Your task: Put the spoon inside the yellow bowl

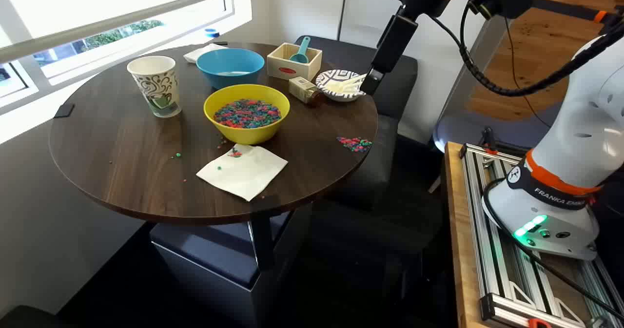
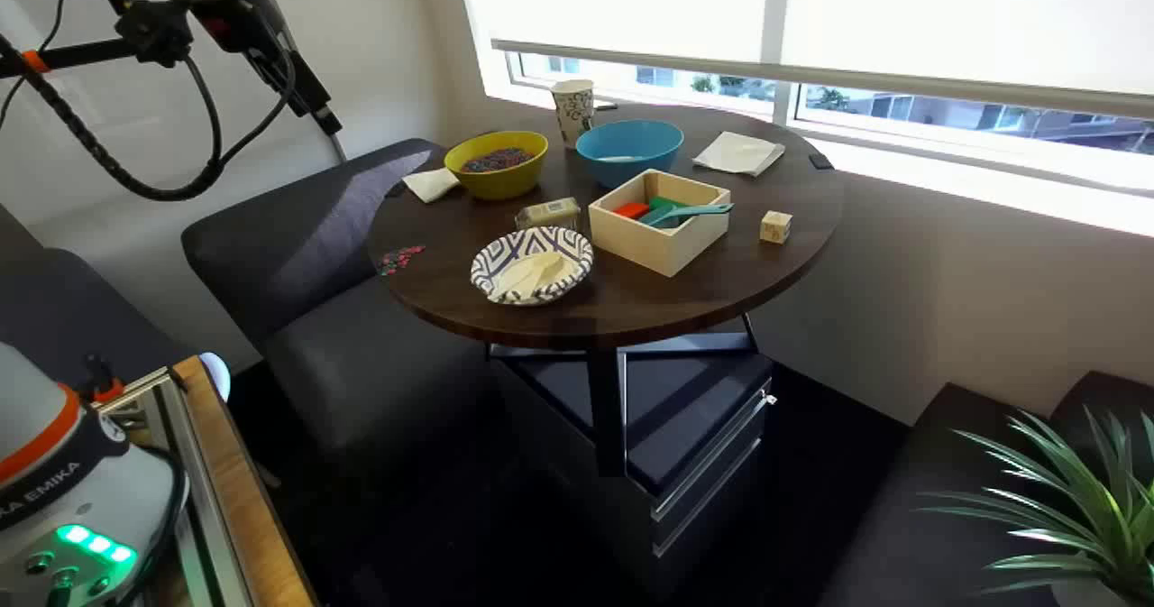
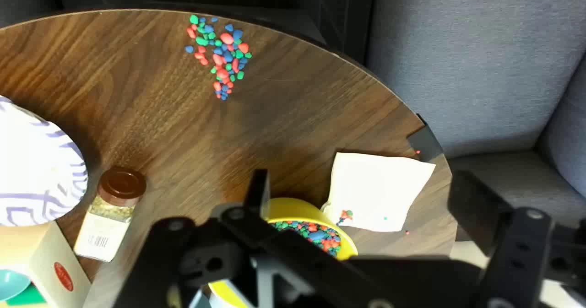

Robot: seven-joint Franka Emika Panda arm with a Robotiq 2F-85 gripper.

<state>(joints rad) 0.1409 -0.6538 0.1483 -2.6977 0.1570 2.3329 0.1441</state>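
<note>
The yellow bowl [image 1: 246, 134] stands on the round dark table, filled with small coloured pebbles. It also shows in an exterior view [image 2: 505, 183] and, partly hidden by the gripper, in the wrist view [image 3: 293, 209]. A teal spoon [image 1: 301, 54] leans in the small wooden box, its handle over the rim; it also shows in an exterior view [image 2: 690, 214], and its round end shows in the wrist view [image 3: 11, 284]. My gripper [image 3: 366, 193] is open and empty, fingers wide apart. It hangs above the table [image 1: 373, 80], apart from the spoon and the bowl.
The wooden box [image 2: 636, 243] also holds red and green pieces. A patterned white bowl [image 2: 532, 296], spice jar [image 1: 303, 90], blue bowl [image 1: 229, 79], paper cup [image 1: 158, 91] and napkin [image 1: 243, 172] stand around. Loose pebbles [image 1: 355, 144] lie near the edge. A small cube [image 2: 775, 226] sits beyond the box.
</note>
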